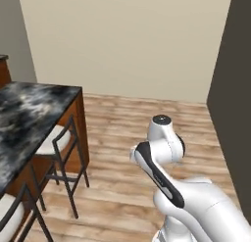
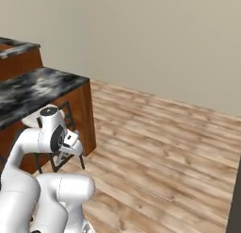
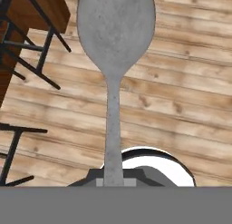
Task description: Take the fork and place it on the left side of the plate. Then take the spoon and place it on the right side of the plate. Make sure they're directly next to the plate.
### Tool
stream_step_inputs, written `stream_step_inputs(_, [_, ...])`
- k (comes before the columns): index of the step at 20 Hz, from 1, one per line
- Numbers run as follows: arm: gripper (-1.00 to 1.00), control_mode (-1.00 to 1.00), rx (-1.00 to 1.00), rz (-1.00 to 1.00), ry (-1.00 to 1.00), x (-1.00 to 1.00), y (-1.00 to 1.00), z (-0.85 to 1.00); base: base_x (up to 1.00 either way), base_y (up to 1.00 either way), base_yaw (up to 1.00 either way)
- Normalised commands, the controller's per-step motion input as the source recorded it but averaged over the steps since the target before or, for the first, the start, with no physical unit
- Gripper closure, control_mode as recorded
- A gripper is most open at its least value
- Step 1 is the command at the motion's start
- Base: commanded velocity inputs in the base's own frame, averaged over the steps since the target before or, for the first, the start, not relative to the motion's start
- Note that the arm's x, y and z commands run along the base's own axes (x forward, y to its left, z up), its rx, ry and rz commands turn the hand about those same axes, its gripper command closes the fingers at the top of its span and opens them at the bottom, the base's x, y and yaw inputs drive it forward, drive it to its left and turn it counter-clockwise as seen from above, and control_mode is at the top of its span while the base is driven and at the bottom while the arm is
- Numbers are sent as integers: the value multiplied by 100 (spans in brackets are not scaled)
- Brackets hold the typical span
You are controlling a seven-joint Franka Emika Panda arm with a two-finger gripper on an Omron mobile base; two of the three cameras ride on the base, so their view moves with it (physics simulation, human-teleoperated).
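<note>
Wooden flooring (image 3: 190,96) is passing beneath while the hand (image 3: 114,181) is pinching the spoon (image 3: 115,46) by its handle, bowl outward; carrying it level and steering toward the counter (image 1: 29,118) seems wisest.

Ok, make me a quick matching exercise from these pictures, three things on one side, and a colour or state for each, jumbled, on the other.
Things:
1. spoon
2. counter top
3. floor

Descriptions:
A. black and grey marbled
B. pale brown wood planks
C. grey metal, handle clamped in the gripper, bowl pointing away

Pairs: 1-C, 2-A, 3-B
</note>
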Motion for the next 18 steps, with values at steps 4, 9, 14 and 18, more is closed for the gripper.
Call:
stream_step_inputs(4, [100,100,0,0,0,0,0,0,97,-12,57])
stream_step_inputs(9, [100,100,0,0,0,0,0,0,56,0,64])
stream_step_inputs(14, [100,100,0,0,0,0,0,0,31,0,65])
stream_step_inputs(18, [100,100,0,0,0,0,0,0,25,0,57])
